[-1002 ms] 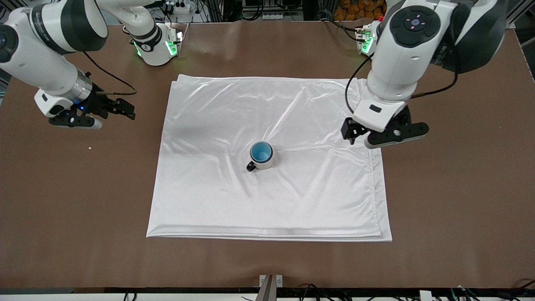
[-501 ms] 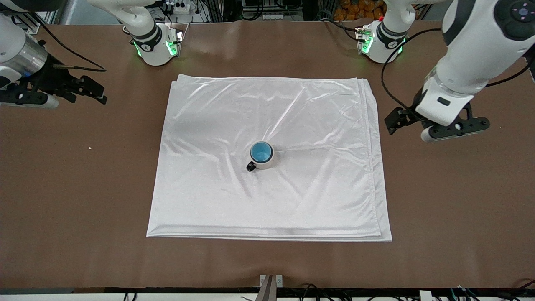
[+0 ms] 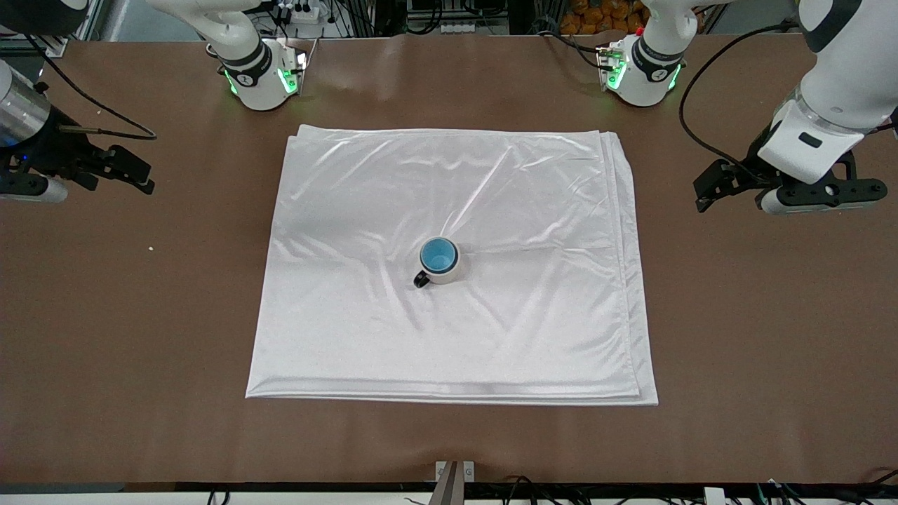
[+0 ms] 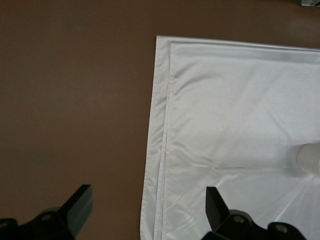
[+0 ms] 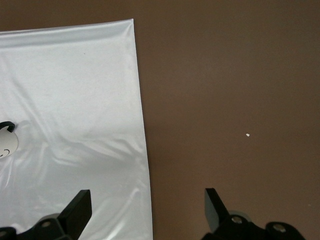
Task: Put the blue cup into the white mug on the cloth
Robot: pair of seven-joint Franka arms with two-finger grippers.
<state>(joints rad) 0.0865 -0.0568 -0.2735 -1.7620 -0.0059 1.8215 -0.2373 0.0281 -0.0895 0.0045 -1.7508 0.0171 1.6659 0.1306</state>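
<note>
The blue cup (image 3: 439,255) sits upright inside the white mug (image 3: 443,271), whose black handle points toward the front camera. The mug stands near the middle of the cloth (image 3: 491,337). My left gripper (image 3: 704,195) is open and empty over bare table off the cloth's edge at the left arm's end. My right gripper (image 3: 144,175) is open and empty over bare table at the right arm's end. The left wrist view shows its open gripper (image 4: 147,200), the cloth (image 4: 240,100) and the mug's edge (image 4: 310,157). The right wrist view shows its open gripper (image 5: 146,202), the cloth (image 5: 70,90) and part of the mug (image 5: 6,144).
The brown table (image 3: 772,315) spreads wide around the cloth. A tiny white speck (image 3: 150,247) lies on it toward the right arm's end, also in the right wrist view (image 5: 247,134). The arm bases (image 3: 261,77) stand along the table's edge farthest from the front camera.
Both arms have swung outward, away from the cloth toward their own ends of the table. The left gripper left the cloth's edge. The cup and mug have not moved.
</note>
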